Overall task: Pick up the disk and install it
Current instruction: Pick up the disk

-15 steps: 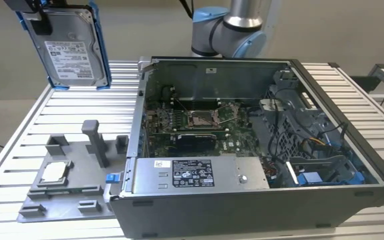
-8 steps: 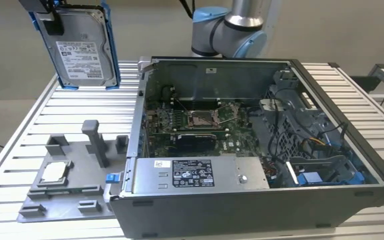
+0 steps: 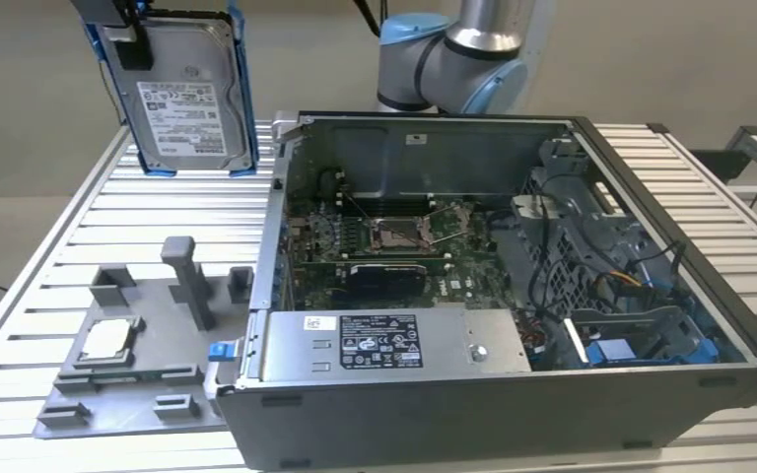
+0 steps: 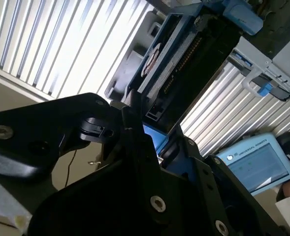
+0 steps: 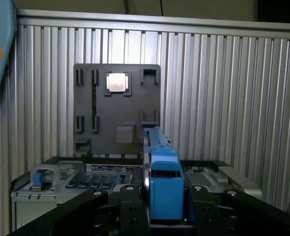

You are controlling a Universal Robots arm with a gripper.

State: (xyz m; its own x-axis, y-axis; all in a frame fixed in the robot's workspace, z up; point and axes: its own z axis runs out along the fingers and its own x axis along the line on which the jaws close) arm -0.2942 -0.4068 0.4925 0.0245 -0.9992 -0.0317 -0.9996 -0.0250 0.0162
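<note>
Slats of metal table carry an open computer case and grey fixture plate. We see the gripper clamped on the disk, high before a plain wall.

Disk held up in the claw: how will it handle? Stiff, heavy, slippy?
The disk is likely rigid and dense for its size: metal body, no sag while hanging upright. The claw pinches it at one blue-framed end, so it may pivot or slip if bumped. Probably shock-sensitive, with connector pins exposed.
</note>
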